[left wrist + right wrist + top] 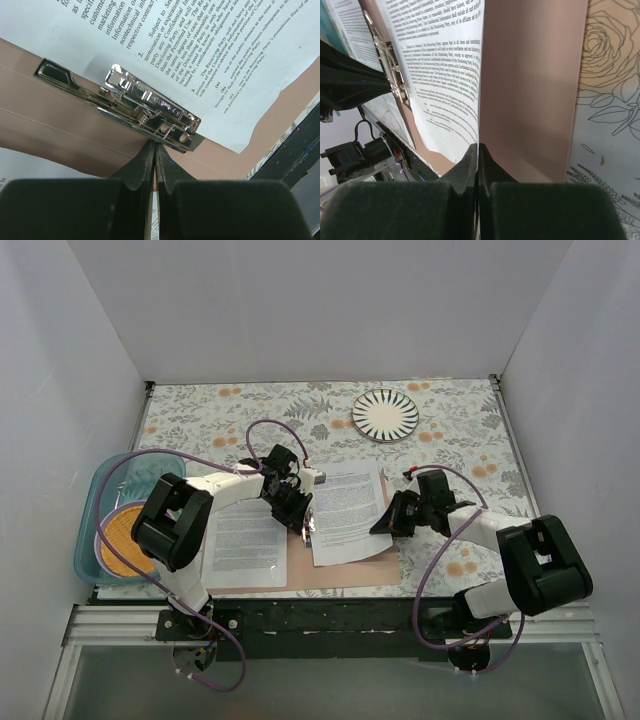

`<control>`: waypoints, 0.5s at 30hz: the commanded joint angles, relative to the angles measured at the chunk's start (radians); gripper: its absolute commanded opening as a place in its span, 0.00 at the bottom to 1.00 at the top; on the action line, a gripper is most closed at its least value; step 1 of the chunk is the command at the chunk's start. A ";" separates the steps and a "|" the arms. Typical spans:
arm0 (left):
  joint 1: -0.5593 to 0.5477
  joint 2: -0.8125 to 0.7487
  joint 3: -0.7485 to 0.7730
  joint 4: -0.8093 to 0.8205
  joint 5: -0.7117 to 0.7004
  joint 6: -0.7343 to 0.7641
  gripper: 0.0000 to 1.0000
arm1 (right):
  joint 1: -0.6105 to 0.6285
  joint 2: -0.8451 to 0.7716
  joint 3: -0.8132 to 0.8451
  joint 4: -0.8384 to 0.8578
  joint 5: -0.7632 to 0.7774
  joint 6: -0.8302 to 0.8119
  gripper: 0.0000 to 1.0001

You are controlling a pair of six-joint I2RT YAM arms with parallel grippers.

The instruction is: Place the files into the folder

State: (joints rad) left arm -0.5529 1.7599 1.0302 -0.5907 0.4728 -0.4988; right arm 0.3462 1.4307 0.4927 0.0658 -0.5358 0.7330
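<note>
Files point(347, 512) lie on the open folder point(372, 566), one sheet per half, at the counter's point(200, 420) near middle. Left fingers point(143, 161), clenched, meet the fastener point(150, 107). Right fingers point(470, 161), clenched, sit at the 3 o'clock sheet's edge. Plate point(386, 414) at 12 o'clock, tray point(95, 500) at 9.

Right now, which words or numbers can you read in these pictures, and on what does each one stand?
"Subject to Sec": printed sheet, left wrist view.
"The Receiving Party will not have any": same sheet.
"the same degree of care": same sheet.
Engraving on the metal fastener: too blurred.
Left sheet in the top view: too small.
</note>
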 commanded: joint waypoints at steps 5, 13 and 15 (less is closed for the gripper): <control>-0.004 0.027 0.010 0.042 -0.094 0.006 0.00 | 0.000 -0.130 -0.043 -0.032 0.026 0.011 0.01; -0.002 0.027 0.010 0.043 -0.105 -0.001 0.00 | 0.030 -0.210 -0.121 -0.027 0.053 0.045 0.01; -0.004 0.026 0.008 0.046 -0.108 -0.003 0.00 | 0.036 -0.217 -0.140 -0.027 0.054 0.048 0.01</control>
State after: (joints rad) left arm -0.5533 1.7607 1.0359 -0.5892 0.4526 -0.5148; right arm 0.3664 1.2430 0.3779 0.0441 -0.4915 0.7643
